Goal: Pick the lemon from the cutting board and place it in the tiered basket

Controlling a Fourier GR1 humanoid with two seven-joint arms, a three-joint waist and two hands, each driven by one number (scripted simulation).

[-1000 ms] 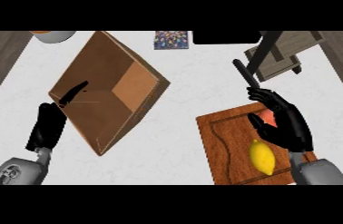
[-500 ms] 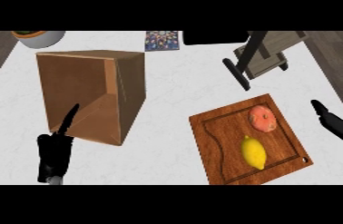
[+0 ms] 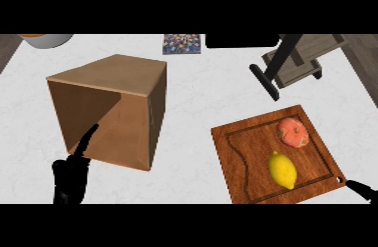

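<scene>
White tabletop [image 3: 199,111]: right robot hand [image 3: 362,189] withdrawn to lower-right edge, grip state indeterminable; lemon [image 3: 282,170] left unpicked on cutting board [image 3: 247,166]; left robot hand [image 3: 71,177] holding brown box's edge.

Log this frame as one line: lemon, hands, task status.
yellow lemon: on wooden cutting board, ungrasped | left hand: holding brown box's edge | right hand: only fingertips show | status: pick not yet done

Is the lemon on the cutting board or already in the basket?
On the board: the lemon lies inside the cutting board groove, untouched by either hand.
</scene>
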